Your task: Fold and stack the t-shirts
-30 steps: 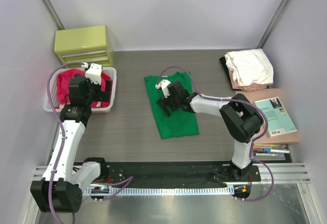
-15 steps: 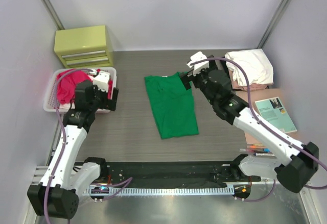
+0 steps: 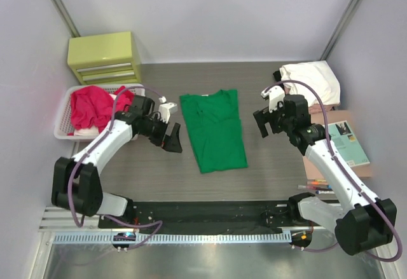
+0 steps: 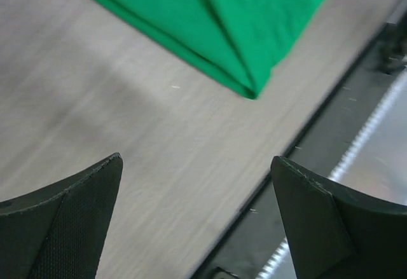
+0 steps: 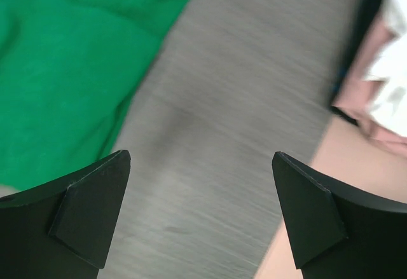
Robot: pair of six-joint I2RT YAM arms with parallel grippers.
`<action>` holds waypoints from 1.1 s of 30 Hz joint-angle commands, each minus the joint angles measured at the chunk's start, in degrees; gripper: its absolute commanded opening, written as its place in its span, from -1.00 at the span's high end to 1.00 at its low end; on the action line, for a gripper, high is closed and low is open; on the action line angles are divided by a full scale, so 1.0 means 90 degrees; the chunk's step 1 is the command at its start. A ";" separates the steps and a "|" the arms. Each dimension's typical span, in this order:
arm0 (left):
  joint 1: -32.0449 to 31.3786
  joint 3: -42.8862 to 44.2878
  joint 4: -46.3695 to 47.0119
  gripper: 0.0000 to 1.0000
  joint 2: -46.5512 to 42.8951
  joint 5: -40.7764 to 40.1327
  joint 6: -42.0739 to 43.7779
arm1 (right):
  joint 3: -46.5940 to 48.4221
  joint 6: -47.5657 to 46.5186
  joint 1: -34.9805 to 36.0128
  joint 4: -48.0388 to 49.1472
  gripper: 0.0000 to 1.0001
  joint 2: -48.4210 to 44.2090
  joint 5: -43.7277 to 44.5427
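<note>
The left pincer (image 3: 170, 140) and right pincer (image 3: 263, 124) hung released either side of the green t-shirt (image 3: 213, 133), lying part-folded on the counter (image 3: 146, 171); a careless edge pinch risked catching one layer and dragging the folds loose.

1. No text, brand, number or sign can be read in any view.
2. The teal book (image 3: 343, 144), well to the right of the green t-shirt (image 3: 215, 129), carries print on its cover, too small to make out.
3. The neck label (image 3: 205, 96) at the green t-shirt's collar shows only as a white speck.
</note>
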 commanded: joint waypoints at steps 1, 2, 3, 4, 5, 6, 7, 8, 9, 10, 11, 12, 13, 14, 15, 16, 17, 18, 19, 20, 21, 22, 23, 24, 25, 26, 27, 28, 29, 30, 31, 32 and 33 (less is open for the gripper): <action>-0.0011 0.0322 -0.0198 -0.99 0.0366 0.1808 -0.0385 | 0.0006 -0.0103 -0.0017 -0.0763 -0.99 0.0149 -0.1921; -0.0020 0.0371 -0.0198 -1.00 0.0571 0.2003 -0.0395 | 0.0035 -0.0162 -0.0046 -0.0852 -1.00 0.0304 -0.2445; -0.0001 0.0400 -0.0217 -1.00 0.0689 0.2440 -0.0298 | 0.0084 -0.0346 -0.0066 -0.1191 -1.00 0.0412 -0.2837; -0.0010 0.0478 -0.0430 -0.99 0.0815 0.2667 -0.0220 | 0.0162 -0.0561 -0.0124 -0.1339 -0.99 0.0500 -0.3151; -0.0001 0.0566 -0.0510 -1.00 0.1078 0.2824 -0.0181 | 0.0220 -0.0660 -0.0308 -0.1399 -1.00 0.0598 -0.3830; 0.0009 0.0624 -0.0597 -1.00 0.1196 0.3047 -0.0045 | 0.0279 -0.0825 -0.0436 -0.1709 -0.99 0.0792 -0.4195; 0.0009 0.0654 -0.0724 -1.00 0.1314 0.3098 -0.0034 | 0.0338 -0.0952 -0.0533 -0.1857 -1.00 0.0939 -0.4518; 0.0019 0.0645 -0.0725 -1.00 0.1450 0.3128 -0.0043 | 0.0464 -0.1118 -0.0728 -0.2168 -1.00 0.1221 -0.5004; 0.0028 0.0625 -0.0715 -1.00 0.1539 0.3138 -0.0121 | 0.0533 -0.1216 -0.0797 -0.2306 -1.00 0.1407 -0.5154; 0.0048 0.0615 -0.0628 -1.00 0.1607 0.3147 -0.0199 | 0.0611 -0.1188 -0.0885 -0.2366 -0.99 0.1544 -0.5262; 0.0048 0.0635 -0.0618 -1.00 0.1695 0.3147 -0.0238 | 0.0631 -0.1227 -0.1089 -0.2453 -1.00 0.1681 -0.5389; 0.0048 0.0693 -0.0618 -0.99 0.1928 0.3138 -0.0268 | 0.0650 -0.1198 -0.1168 -0.2454 -0.99 0.1905 -0.5361; 0.0058 0.0742 -0.0618 -0.99 0.2046 0.3070 -0.0278 | 0.0699 -0.1198 -0.1266 -0.2454 -0.99 0.1984 -0.5361; 0.0058 0.0791 -0.0569 -1.00 0.2202 0.2992 -0.0307 | 0.0719 -0.1188 -0.1422 -0.2435 -0.99 0.2053 -0.5303; 0.0077 0.0888 -0.0579 -1.00 0.2494 0.3001 -0.0356 | 0.0729 -0.1178 -0.1471 -0.2406 -0.99 0.2131 -0.5235; 0.0077 0.0937 -0.0598 -1.00 0.2690 0.3127 -0.0327 | 0.0748 -0.1217 -0.1511 -0.2405 -0.99 0.2161 -0.5195; 0.0077 0.1005 -0.0714 -1.00 0.2846 0.3147 -0.0288 | 0.0758 -0.1275 -0.1511 -0.2405 -0.99 0.2171 -0.5166; 0.0077 0.1161 -0.0764 -1.00 0.3128 0.3167 -0.0259 | 0.0748 -0.1295 -0.1530 -0.2386 -0.99 0.2190 -0.5059; 0.0077 0.1220 -0.0813 -1.00 0.3247 0.3167 -0.0220 | 0.0758 -0.1295 -0.1521 -0.2337 -0.99 0.2287 -0.4990; 0.0077 0.1269 -0.0823 -1.00 0.3355 0.3128 -0.0229 | 0.0777 -0.1305 -0.1540 -0.2318 -0.99 0.2365 -0.4961; 0.0068 0.1308 -0.0803 -0.99 0.3443 0.3099 -0.0210 | 0.0807 -0.1363 -0.1569 -0.2308 -0.99 0.2463 -0.4960; 0.0068 0.1318 -0.0736 -1.00 0.3511 0.3060 -0.0219 | 0.0817 -0.1374 -0.1570 -0.2288 -1.00 0.2628 -0.5067; 0.0068 0.1299 -0.0638 -0.99 0.3531 0.2982 -0.0364 | 0.0826 -0.1412 -0.1570 -0.2269 -1.00 0.2736 -0.5145; 0.0068 0.1299 -0.0396 -0.99 0.3541 0.2904 -0.0472 | 0.0836 -0.1451 -0.1570 -0.2230 -1.00 0.2824 -0.5204; 0.0068 0.1309 -0.0325 -1.00 0.3590 0.2778 -0.0551 | 0.0827 -0.1452 -0.1560 -0.2171 -0.99 0.2912 -0.5263; 0.0058 0.1347 -0.0296 -1.00 0.3639 0.2602 -0.0571 | 0.0826 -0.1432 -0.1560 -0.2055 -0.99 0.3116 -0.5273; 0.0068 0.1396 -0.0286 -1.00 0.3687 0.2562 -0.0590 | 0.0836 -0.1432 -0.1570 -0.2015 -1.00 0.3205 -0.5273; 0.0068 0.1445 -0.0295 -0.99 0.3814 0.2542 -0.0610 | 0.0865 -0.1432 -0.1570 -0.1986 -0.99 0.3303 -0.5292; 0.0068 0.1523 -0.0266 -1.00 0.3844 0.2484 -0.0687 | 0.0866 -0.1423 -0.1570 -0.1956 -1.00 0.3400 -0.5302; 0.0058 0.1514 -0.0189 -1.00 0.3834 0.2213 -0.0746 | 0.0866 -0.1432 -0.1570 -0.1917 -1.00 0.3430 -0.5273; 0.0048 0.1523 -0.0072 -1.00 0.3834 0.2075 -0.0737 | 0.0846 -0.1442 -0.1570 -0.1898 -0.99 0.3431 -0.5254; 0.0009 0.1601 -0.0042 -0.99 0.3815 0.1948 -0.0747 | 0.0836 -0.1423 -0.1560 -0.1791 -0.99 0.3440 -0.5176; -0.0020 0.1650 0.0016 -1.00 0.3805 0.1782 -0.0979 | 0.0807 -0.1393 -0.1570 -0.1742 -0.99 0.3431 -0.5156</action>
